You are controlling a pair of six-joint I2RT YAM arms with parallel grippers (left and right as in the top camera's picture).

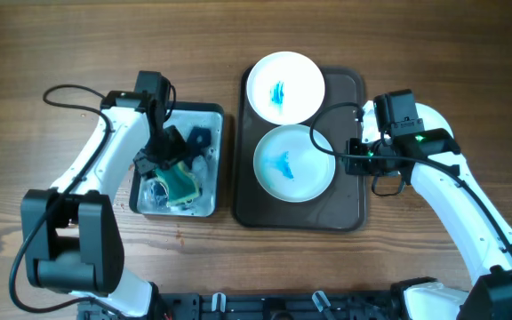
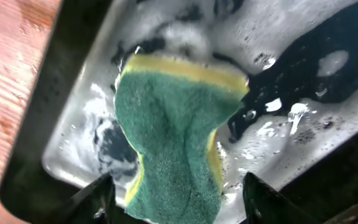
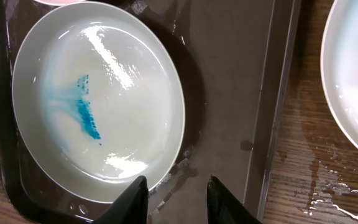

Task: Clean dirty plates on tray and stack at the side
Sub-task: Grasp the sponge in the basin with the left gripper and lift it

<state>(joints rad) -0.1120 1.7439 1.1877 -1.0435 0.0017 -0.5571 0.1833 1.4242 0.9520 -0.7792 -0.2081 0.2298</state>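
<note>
Plates smeared blue, both unwashed: far plate (image 1: 284,86) and near plate (image 1: 294,163) lying in tray (image 1: 349,98) at table (image 1: 43,53) centre. Left of that, basin (image 1: 219,178) of suds. Left pincer (image 2: 177,186) closing on sponge (image 2: 173,112), apparently to dip it for soap before scrubbing. Right pincer (image 3: 177,185) narrowly parted, empty, poised at near plate's right rim, probably to steady it.

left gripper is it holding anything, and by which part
Nothing yet. The sponge has its near end between the left gripper fingers, over the soapy tub, but a gap shows beside each finger.
</note>
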